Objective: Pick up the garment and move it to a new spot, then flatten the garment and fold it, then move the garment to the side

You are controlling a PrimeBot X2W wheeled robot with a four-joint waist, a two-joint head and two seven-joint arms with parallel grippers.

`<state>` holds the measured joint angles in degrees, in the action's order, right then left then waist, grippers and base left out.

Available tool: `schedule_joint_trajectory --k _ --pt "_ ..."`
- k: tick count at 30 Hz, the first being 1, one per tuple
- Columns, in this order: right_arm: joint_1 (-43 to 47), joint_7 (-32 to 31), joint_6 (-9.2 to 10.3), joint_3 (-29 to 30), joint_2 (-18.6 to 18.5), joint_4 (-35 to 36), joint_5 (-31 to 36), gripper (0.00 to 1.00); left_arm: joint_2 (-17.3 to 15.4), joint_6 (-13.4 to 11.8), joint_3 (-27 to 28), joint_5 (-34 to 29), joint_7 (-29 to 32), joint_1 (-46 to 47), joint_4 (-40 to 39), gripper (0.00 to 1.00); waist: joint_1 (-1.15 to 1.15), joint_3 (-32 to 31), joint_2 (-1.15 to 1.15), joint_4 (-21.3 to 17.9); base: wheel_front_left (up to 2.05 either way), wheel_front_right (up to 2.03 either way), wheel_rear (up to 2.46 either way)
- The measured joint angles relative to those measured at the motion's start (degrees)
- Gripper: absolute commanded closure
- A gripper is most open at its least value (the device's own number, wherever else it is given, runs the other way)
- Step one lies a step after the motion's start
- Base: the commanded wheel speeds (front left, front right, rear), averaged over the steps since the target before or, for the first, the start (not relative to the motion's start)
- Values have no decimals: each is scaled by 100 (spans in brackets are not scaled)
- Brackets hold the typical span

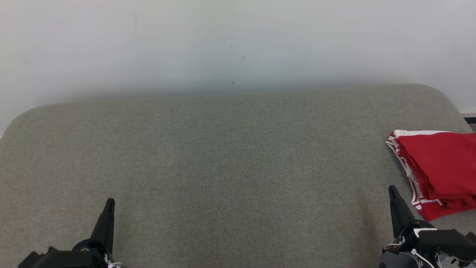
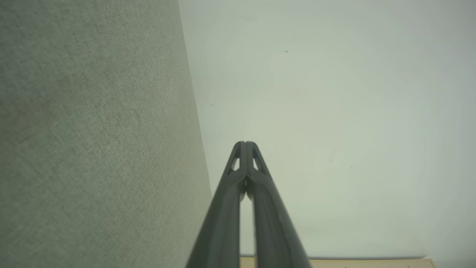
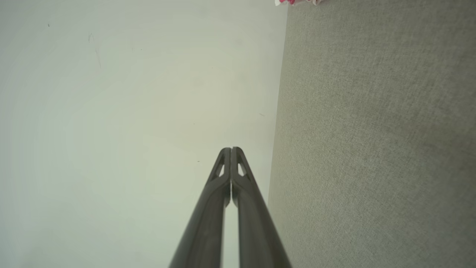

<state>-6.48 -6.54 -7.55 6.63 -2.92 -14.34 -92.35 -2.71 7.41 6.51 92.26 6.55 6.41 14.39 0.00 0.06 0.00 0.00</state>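
- My left pincer (image 1: 110,201) stands at the near left edge of the grey-green, fabric-covered table (image 1: 223,156). Its two long dark fingers are pressed together with nothing between them.
- In the left wrist view the fingertips (image 2: 241,147) meet flat against each other.
- My right pincer (image 1: 391,188) stands at the near right edge of the table, and it too is pressed together and empty. In the right wrist view its fingertips (image 3: 227,152) touch.
- The folded red garment with white striped trim (image 1: 438,163) lies flat on the table at the right edge, partly cut off by the side of the head view.
- The garment's near corner is just beside my right pincer, and the tip stands clear of the cloth.
- The middle of the table is bare fabric, and its far corners are rounded.
- A pale, faintly scuffed wall (image 1: 223,44) rises behind the far edge.
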Motion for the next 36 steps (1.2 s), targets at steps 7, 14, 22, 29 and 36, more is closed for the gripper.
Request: schedule_joint_trajectory --k 7,14,22,29,36 --pt "0 0 0 0 0 0 0 100 0 0 0 0 0 0 0 100 0 0 0 0 0 0 0" --pt "0 0 0 0 0 0 0 100 0 0 0 0 0 1 0 100 -1 0 0 0 0 0 0" --pt "0 0 0 0 0 0 0 100 0 0 0 0 0 1 -1 100 -1 0 0 0 0 0 0" --pt "0 0 0 0 0 0 0 100 0 0 0 0 0 1 -1 100 -1 0 0 0 0 0 0" --pt "0 0 0 0 0 1 0 100 0 1 0 0 0 1 -1 100 -1 0 0 0 0 0 0"
